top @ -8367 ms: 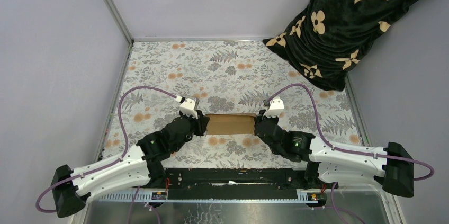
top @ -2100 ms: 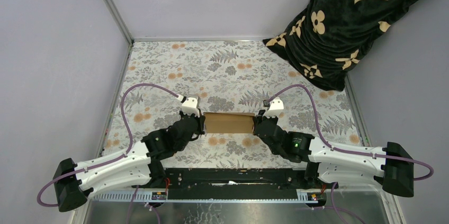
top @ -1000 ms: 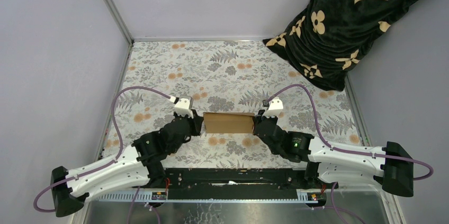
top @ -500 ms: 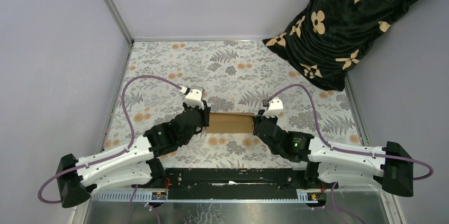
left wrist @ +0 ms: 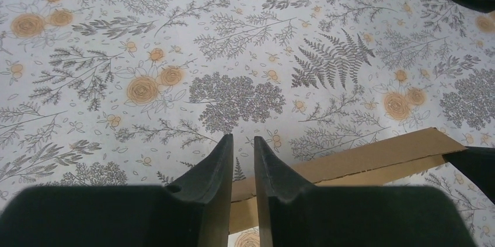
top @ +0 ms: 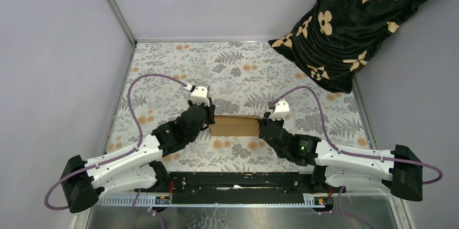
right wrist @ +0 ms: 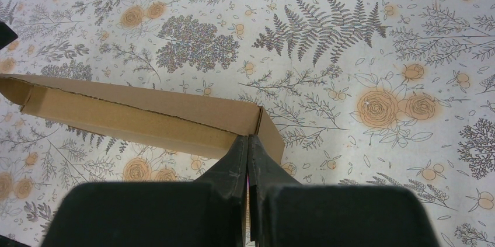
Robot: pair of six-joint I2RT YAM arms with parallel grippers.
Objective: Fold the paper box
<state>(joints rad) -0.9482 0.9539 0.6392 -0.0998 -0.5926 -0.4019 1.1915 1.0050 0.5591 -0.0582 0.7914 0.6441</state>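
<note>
Right wrist view: right gripper point(right wrist: 248, 139) holds its jaws pressed together against the paper box point(right wrist: 146, 119) end; left wrist view: left gripper point(left wrist: 240, 139) jaws stand slightly parted at the opposite end.

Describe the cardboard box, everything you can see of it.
The paper box is plain brown cardboard, long, narrow and partly folded, with a lengthwise crease between two long panels. It is up above the floral table cover between the two arms. At its right end a short flap angles off at a corner crease. The right gripper is shut with its tips at that corner; a pinch can't be confirmed. The left gripper, slightly open, sits at the left end.
</note>
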